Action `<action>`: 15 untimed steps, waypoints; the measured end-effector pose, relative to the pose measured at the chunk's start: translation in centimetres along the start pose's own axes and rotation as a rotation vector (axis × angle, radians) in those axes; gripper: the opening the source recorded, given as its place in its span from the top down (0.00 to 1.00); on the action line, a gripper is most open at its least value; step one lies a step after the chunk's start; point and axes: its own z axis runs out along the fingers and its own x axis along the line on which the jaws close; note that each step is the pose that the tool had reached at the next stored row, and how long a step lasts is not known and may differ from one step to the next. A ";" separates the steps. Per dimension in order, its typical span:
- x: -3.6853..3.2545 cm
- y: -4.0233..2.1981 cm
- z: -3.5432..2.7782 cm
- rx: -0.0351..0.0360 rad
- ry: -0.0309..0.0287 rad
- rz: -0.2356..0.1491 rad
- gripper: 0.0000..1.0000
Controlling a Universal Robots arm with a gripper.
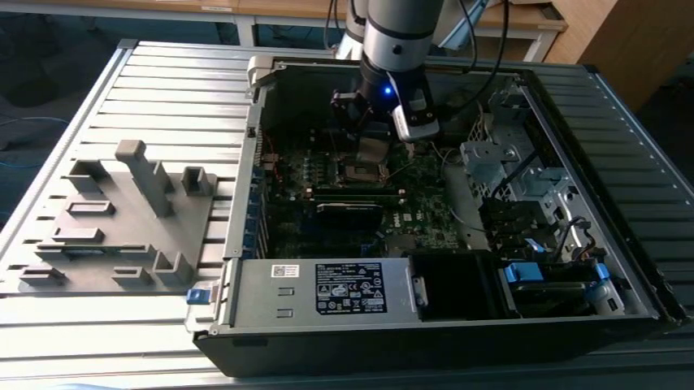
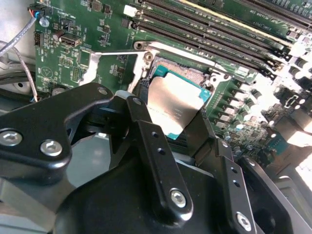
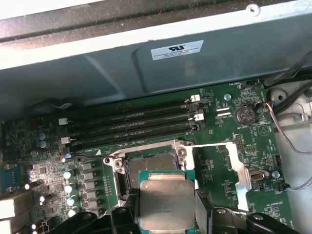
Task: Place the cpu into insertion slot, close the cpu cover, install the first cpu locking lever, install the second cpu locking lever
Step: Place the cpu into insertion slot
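While the hand (image 3: 166, 219) clamps the chip (image 3: 167, 202) by opposite edges, the empty socket (image 3: 146, 165) lies just beside it — lower down.

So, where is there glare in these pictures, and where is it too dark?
Second wrist view: glare bleaches one side of the circuit board, and the cpu shines pale. First wrist view: a strip beyond the case wall is blown white. Exterior view: the computer case is dim inside.
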 end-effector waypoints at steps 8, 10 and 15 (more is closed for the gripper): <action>0.05 -0.03 0.12 0.0005 0.0025 -0.044 0.46; 0.06 -0.03 0.12 0.0007 0.0026 -0.045 0.46; 0.07 -0.04 0.24 -0.0003 -0.0020 0.011 0.46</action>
